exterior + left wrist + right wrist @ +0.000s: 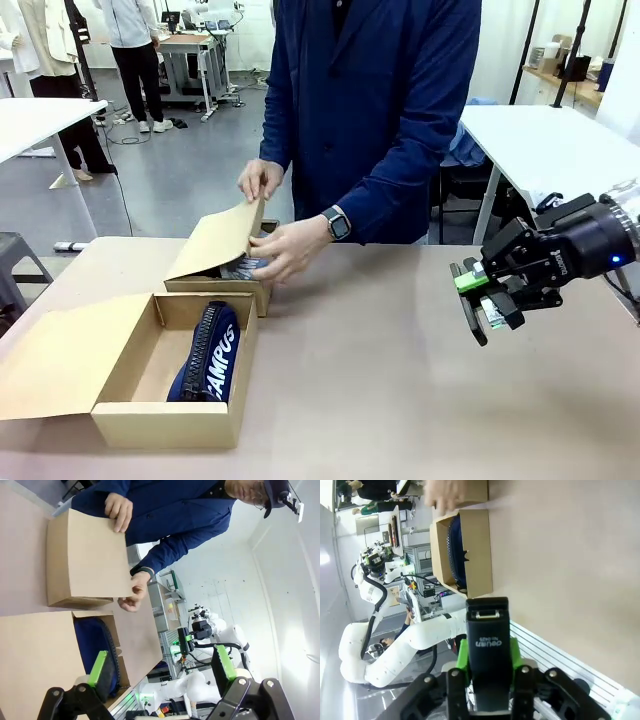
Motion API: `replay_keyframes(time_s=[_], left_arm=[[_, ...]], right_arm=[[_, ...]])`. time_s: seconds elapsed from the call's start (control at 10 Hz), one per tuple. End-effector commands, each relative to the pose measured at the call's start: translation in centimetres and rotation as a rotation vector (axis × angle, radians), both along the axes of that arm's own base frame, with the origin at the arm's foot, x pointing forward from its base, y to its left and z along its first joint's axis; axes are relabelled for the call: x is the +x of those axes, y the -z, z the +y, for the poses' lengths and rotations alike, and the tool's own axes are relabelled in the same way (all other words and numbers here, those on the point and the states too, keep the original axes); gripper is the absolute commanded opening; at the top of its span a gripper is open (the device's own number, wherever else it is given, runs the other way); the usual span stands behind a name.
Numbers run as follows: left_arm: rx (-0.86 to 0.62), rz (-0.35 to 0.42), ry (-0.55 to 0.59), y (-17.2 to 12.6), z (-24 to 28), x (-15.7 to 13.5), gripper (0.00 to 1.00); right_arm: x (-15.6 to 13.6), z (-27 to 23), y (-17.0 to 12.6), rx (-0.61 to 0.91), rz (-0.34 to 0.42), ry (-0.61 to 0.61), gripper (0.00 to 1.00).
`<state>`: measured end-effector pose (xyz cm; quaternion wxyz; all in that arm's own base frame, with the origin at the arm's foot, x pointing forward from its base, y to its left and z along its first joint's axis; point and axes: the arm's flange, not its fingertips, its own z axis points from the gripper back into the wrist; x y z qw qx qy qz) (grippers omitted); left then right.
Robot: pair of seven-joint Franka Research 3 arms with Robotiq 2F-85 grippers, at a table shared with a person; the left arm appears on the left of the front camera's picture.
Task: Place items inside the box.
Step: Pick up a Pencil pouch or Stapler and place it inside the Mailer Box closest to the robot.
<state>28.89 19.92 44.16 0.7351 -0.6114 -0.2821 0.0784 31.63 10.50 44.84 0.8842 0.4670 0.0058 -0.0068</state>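
Note:
An open cardboard box (pixel 165 425) stands at the front left of the table with the navy "CAMPUS" pouch (pixel 210 355) lying inside it. My right gripper (pixel 478 300) hangs above the table's right side, well away from the box, shut on a small black stapler (pixel 487 630) between its green pads. The right wrist view has the box (pixel 480 555) and navy pouch (pixel 455 545) far ahead. My left gripper (pixel 160 667) is open with nothing between its fingers, looking over the navy pouch (pixel 92 637).
Behind the open box stands a second cardboard box (pixel 215 245). A person in a dark blue coat holds its lid half raised with both hands (pixel 290 250); something greyish shows under the lid. Bare tabletop (pixel 400 400) lies between the boxes and my right gripper.

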Motion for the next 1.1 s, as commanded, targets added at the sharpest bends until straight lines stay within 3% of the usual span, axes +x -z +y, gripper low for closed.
replay_keyframes(time_s=[0.0, 1.0], left_arm=[[-0.009, -0.028, -0.002, -0.1, -0.09, -0.09, 1.0], [-0.009, -0.028, -0.002, -0.1, -0.09, -0.09, 1.0]], right_arm=[[-0.28, 0.05, -0.82, 0.013, -0.004, 0.003, 0.37], [-0.28, 0.05, -0.82, 0.013, -0.004, 0.003, 0.37]])
